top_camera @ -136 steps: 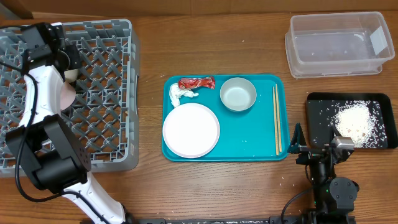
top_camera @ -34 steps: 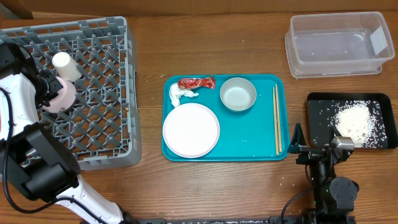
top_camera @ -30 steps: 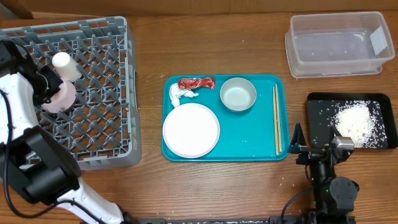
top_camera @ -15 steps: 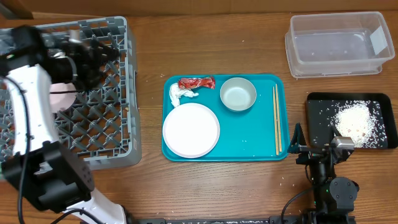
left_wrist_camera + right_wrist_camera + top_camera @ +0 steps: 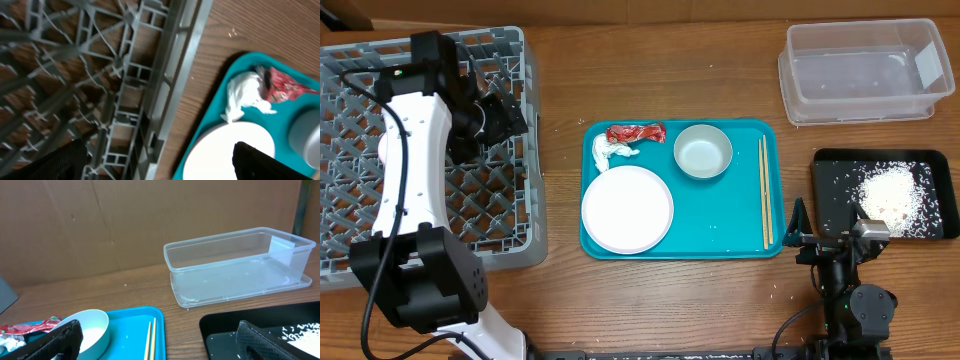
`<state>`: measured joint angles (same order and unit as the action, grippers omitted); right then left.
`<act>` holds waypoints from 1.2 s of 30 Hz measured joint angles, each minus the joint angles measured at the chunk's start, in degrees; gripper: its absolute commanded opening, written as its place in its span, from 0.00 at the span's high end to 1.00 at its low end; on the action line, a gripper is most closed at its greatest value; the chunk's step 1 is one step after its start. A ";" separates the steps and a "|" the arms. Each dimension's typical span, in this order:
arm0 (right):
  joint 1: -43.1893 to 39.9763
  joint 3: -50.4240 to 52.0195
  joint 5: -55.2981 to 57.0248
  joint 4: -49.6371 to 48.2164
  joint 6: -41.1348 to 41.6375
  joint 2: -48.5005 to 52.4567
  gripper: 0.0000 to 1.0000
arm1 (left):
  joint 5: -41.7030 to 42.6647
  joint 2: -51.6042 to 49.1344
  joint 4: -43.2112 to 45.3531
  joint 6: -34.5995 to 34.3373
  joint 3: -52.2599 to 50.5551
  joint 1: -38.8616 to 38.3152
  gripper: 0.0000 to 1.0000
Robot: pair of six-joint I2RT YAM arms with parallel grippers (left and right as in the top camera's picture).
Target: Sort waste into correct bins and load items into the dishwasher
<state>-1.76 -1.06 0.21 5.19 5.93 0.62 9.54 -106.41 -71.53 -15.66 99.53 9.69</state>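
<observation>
Both grippers spread wide and empty; waste and dishes on tray
Left gripper (image 5: pixel 159 163) over right rim of grey dish rack (image 5: pixel 360 200); right gripper (image 5: pixel 159 347) raised beside teal tray (image 5: pixel 775 190). Tray holds tissue wad (image 5: pixel 613 150), red wrapper (image 5: pixel 636 132), grey-green bowl (image 5: pixel 703 151), white plate (image 5: pixel 627 209); clear tub (image 5: pixel 860 70) stands well apart
</observation>
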 measured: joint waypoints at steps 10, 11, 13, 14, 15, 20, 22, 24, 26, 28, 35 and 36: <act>0.00 0.00 -0.02 0.00 0.02 0.00 0.00 | -4.70 0.02 7.19 -0.98 -3.30 -4.02 0.50; 0.00 0.00 0.00 -0.02 0.02 0.00 0.00 | -5.05 0.02 8.15 -0.98 -4.07 -4.61 0.52; 0.00 0.00 -0.02 0.00 -0.02 0.00 0.00 | -6.05 0.00 10.14 -0.92 -5.70 -5.77 0.53; 0.00 0.00 -0.02 0.02 0.00 0.00 0.00 | -6.40 0.00 10.78 -0.96 -6.34 -6.14 0.56; 0.00 0.00 -0.02 0.00 0.00 0.00 0.00 | -6.73 0.00 11.34 -0.96 -7.04 -6.60 0.61; 0.00 0.00 -0.02 0.00 -0.02 0.00 0.00 | -9.53 -0.39 13.46 -1.20 -8.76 -8.24 0.59; 0.00 0.00 -0.02 -0.02 -0.02 0.00 0.00 | -11.78 -0.94 14.08 -1.51 -8.98 -8.59 0.57; 0.00 0.00 -0.04 0.02 0.02 0.00 0.00 | -13.84 -1.49 14.56 -1.75 -9.09 -8.74 0.57; 0.00 0.00 -0.02 0.00 0.00 0.00 0.00 | -15.85 -2.01 14.99 -2.01 -9.09 -8.76 0.57; 0.00 0.00 0.00 -0.02 0.00 0.00 0.00 | -17.14 -2.49 15.45 -2.03 -9.14 -8.76 0.57; 0.00 0.00 -0.02 0.00 0.00 0.00 0.00 | -17.44 -5.75 16.63 -2.05 -9.14 -8.96 0.58; 0.00 0.00 -0.02 0.02 -0.02 0.00 0.00 | -17.44 -6.62 16.79 -2.05 -9.14 -8.96 0.58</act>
<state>-1.76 -1.06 0.19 5.21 5.91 0.62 -7.90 -113.03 -54.74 -17.72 90.39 0.73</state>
